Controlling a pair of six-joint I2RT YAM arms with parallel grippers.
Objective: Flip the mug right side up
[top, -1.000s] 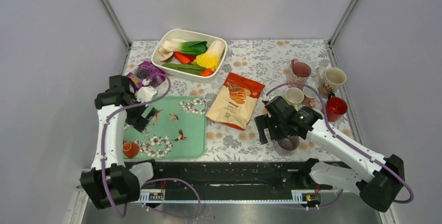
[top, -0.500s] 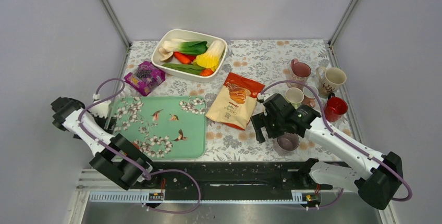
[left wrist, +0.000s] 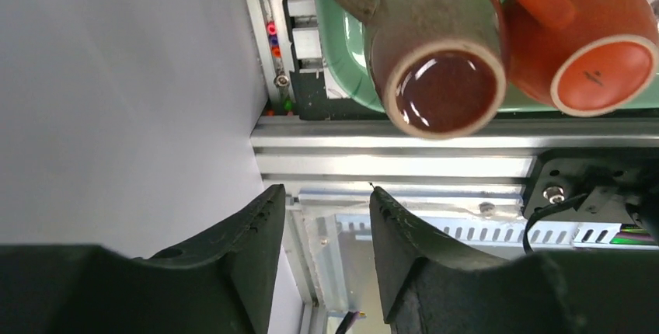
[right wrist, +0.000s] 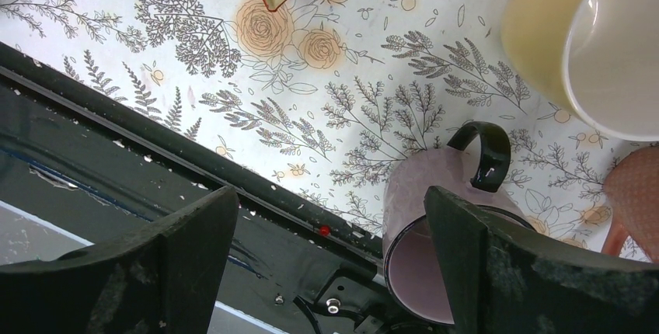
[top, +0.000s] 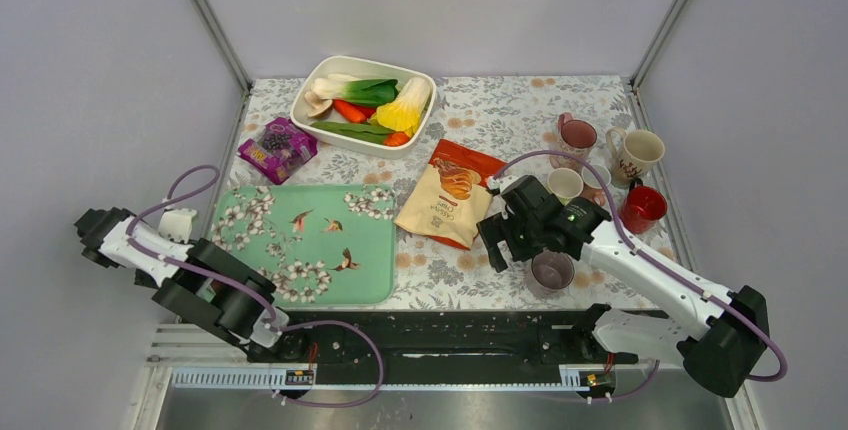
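Observation:
A lilac mug (top: pixel 552 270) with a black handle stands mouth up near the table's front edge. My right gripper (top: pixel 507 240) hovers just left of it, wide open and empty. In the right wrist view the lilac mug (right wrist: pixel 435 225) sits by the right finger (right wrist: pixel 497 264), partly behind it, outside the gap of the right gripper (right wrist: pixel 330 194). My left arm (top: pixel 130 242) is folded at the table's left edge. My left gripper (left wrist: pixel 326 194) has its jaws apart with nothing between them. Beyond it a brown mug (left wrist: pixel 443 70) and an orange mug (left wrist: pixel 591 54) rest on the green tray (left wrist: pixel 350 46).
A chips bag (top: pixel 452 192) lies mid-table. A white dish of vegetables (top: pixel 363 105) and a purple pack (top: pixel 278 147) sit at the back. Pink (top: pixel 577 135), patterned white (top: pixel 635 153), cream (top: pixel 565 185) and red (top: pixel 643 208) mugs cluster at the right. The green tray (top: pixel 305 240) lies at the left.
My left arm has swung off the tray to the left edge and folded down, its jaws narrowing. The right gripper has drawn slightly back from the lilac mug.

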